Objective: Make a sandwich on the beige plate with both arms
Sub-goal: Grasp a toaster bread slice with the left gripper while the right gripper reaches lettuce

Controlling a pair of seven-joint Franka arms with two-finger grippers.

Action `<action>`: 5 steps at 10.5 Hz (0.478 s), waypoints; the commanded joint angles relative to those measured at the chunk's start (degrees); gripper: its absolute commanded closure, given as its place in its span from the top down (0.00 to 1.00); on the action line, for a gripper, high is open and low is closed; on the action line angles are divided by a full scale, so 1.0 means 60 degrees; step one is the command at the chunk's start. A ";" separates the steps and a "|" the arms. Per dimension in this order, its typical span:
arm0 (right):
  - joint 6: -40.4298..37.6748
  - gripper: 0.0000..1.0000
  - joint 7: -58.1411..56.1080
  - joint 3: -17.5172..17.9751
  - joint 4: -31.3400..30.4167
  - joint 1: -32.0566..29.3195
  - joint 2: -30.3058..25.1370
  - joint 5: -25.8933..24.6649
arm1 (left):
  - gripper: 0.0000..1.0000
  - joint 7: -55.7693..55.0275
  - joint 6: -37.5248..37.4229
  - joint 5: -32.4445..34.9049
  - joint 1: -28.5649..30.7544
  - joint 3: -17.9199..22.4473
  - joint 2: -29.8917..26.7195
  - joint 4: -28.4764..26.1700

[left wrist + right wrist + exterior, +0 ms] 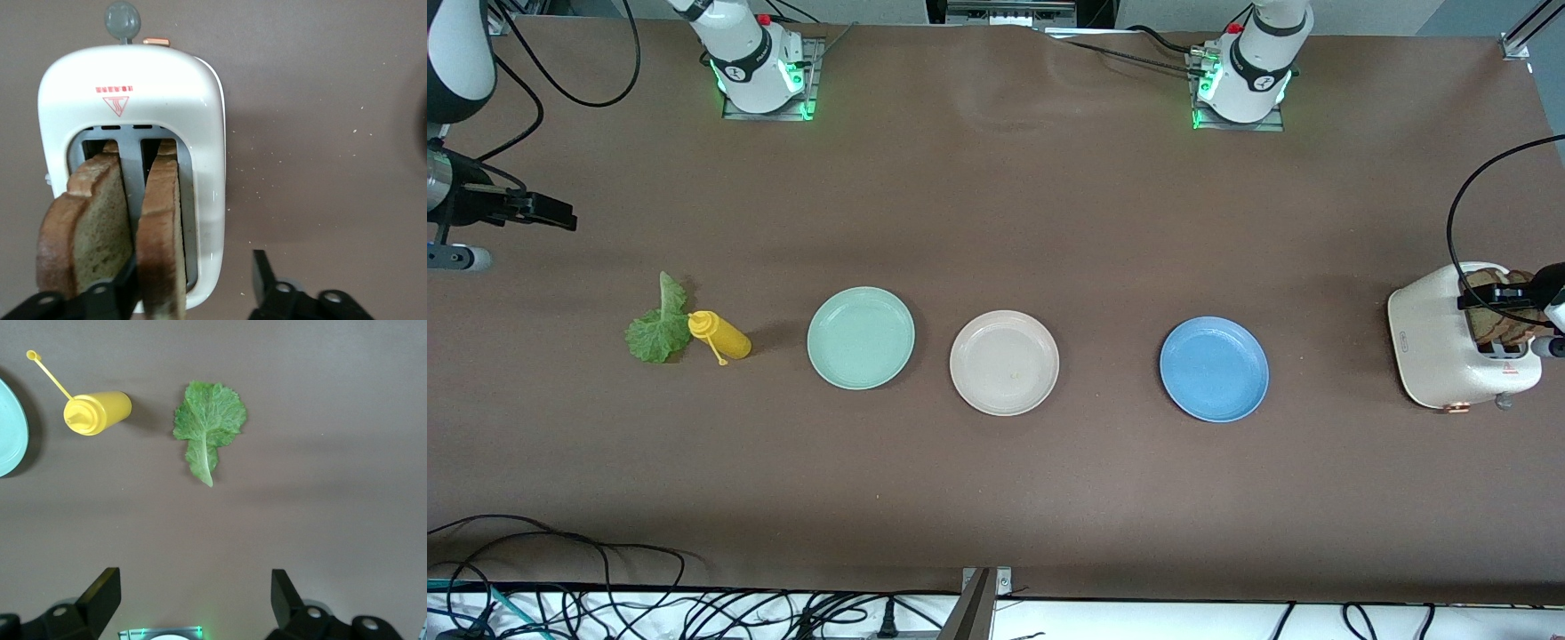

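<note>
Two brown bread slices (93, 220) (160, 240) stand upright in the slots of a cream toaster (1436, 342) at the left arm's end of the table. My left gripper (195, 263) hangs over the toaster, open, its jaws straddling the slice nearer the toaster's side wall. One finger (127, 277) sits between the two slices; the other is outside the toaster. The green lettuce leaf (656, 329) lies flat on the table at the right arm's end. My right gripper (195, 577) hovers open and empty over the table near the leaf (208, 420). The beige plate (1004, 362) sits empty mid-table.
A yellow squeeze bottle (720, 336) lies on its side near the lettuce. A mint-green plate (861, 338) and a blue plate (1214, 369) flank the beige one. Cables run along the table's front edge.
</note>
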 commanded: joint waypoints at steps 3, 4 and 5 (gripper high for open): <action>0.2133 1.00 -0.0116 -0.0293 -0.1719 0.0005 -0.0151 -0.0019 | 0.00 0.0321 -0.0207 0.0322 0.0507 -0.0078 -0.0339 -0.0040; 0.2428 1.00 -0.0116 -0.0293 -0.1984 0.0005 -0.0151 -0.0033 | 0.00 0.0307 -0.0207 0.0322 0.0507 -0.0063 -0.0397 -0.0010; 0.2648 1.00 -0.0116 -0.0293 -0.2132 0.0005 -0.0020 -0.0033 | 0.00 0.0306 -0.0294 0.0380 0.0507 -0.0077 -0.0571 0.0005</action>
